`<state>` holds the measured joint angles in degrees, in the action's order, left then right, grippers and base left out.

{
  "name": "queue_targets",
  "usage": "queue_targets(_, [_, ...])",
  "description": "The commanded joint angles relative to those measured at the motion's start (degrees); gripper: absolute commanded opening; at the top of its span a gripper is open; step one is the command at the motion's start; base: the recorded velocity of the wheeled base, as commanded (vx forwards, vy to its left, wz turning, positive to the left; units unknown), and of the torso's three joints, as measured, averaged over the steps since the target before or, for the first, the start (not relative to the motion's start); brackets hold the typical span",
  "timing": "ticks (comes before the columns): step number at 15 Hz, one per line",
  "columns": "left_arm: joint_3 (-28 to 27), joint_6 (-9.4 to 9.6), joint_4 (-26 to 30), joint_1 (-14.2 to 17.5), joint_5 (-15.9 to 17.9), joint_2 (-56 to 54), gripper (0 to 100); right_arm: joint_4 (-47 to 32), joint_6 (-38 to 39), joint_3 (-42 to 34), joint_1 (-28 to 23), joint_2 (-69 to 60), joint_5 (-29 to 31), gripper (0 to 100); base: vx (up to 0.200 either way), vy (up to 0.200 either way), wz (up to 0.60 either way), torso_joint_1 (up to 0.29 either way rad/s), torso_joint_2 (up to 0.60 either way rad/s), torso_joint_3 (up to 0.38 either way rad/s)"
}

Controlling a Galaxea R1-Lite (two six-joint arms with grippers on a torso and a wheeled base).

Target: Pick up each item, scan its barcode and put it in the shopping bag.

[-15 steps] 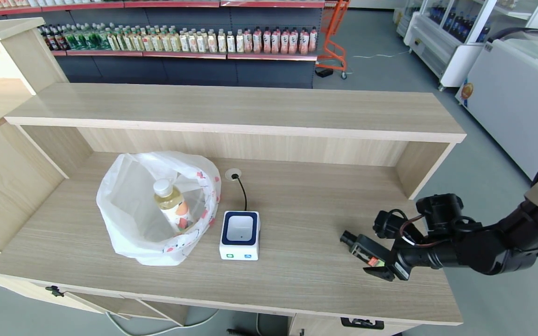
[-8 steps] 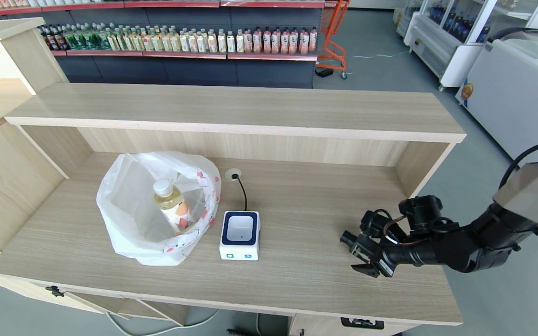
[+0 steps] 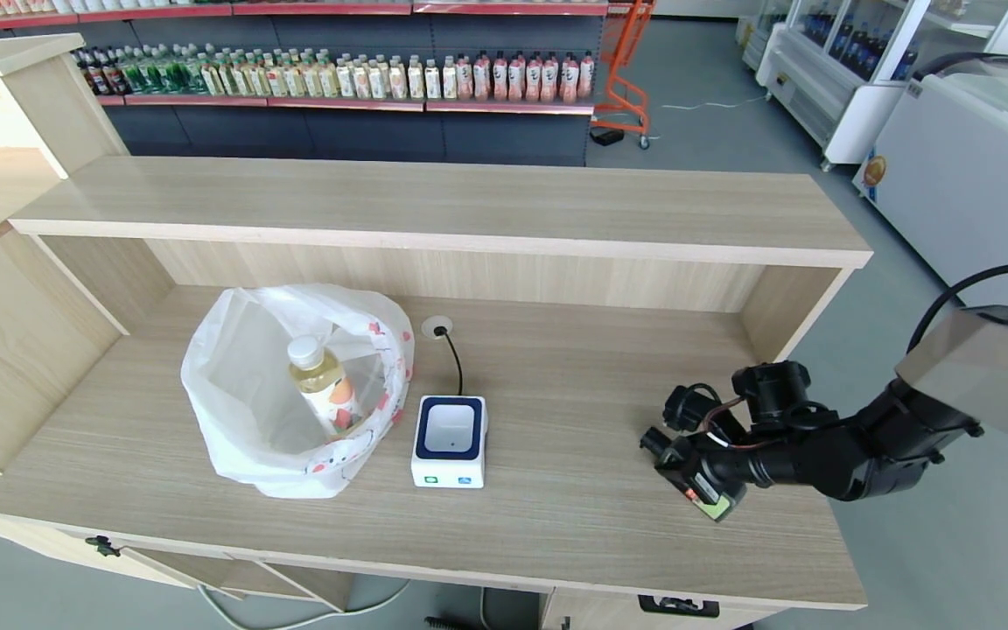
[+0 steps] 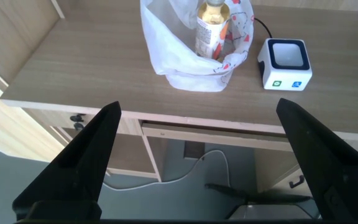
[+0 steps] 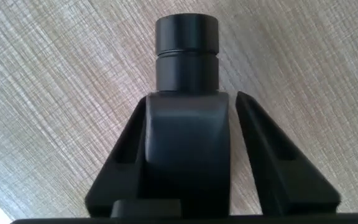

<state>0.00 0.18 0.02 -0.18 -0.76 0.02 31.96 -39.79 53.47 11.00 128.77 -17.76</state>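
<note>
I had the right gripper (image 5: 191, 99) closing on a dark, black-capped item (image 5: 186, 134), jaws not yet snug against both its sides, down at the counter's (image 3: 556, 411) 4 o'clock corner. The scanner (image 3: 449, 440) sat well apart at its 9 o'clock. The shopping bag (image 3: 233, 420) was just beside that, again at 9, with a bottle (image 3: 322, 385) leaning inside. My left gripper (image 4: 197, 107) hung spread wide, holding nothing.

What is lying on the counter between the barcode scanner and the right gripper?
Nothing. In the head view, the counter between the barcode scanner and the right gripper is bare wood.
</note>
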Motion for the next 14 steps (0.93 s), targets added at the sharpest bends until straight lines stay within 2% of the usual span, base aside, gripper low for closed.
queue_targets(1, [0.0, -0.01, 0.0, 0.0, 0.0, 0.0, 100, -0.2, 0.3, 0.7, 0.3, 1.2, 0.3, 0, 0.000, 0.000, 0.00, 0.000, 0.00, 0.000])
queue_targets(7, [0.0, -0.01, 0.0, 0.0, 0.0, 0.0, 100, 1.3, 2.0, -1.8, 0.2, -1.7, 0.3, 0, 0.000, 0.000, 0.00, 0.000, 0.00, 0.000])
queue_targets(11, [0.0, -0.01, 0.0, 0.0, 0.0, 0.0, 100, 8.7, 8.9, -7.4, -0.3, -10.3, 0.3, 0, 0.000, 0.000, 0.00, 0.000, 0.00, 0.000])
queue_targets(13, [0.0, -0.01, 0.0, 0.0, 0.0, 0.0, 100, 15.3, 7.9, -11.9, -1.4, -14.5, 0.3, 0, 0.000, 0.000, 0.00, 0.000, 0.00, 0.000])
queue_targets(14, [0.0, -0.01, 0.0, 0.0, 0.0, 0.0, 100, 19.3, 3.2, -15.1, -2.5, -16.9, 0.4, 0, 0.000, 0.000, 0.00, 0.000, 0.00, 0.000])
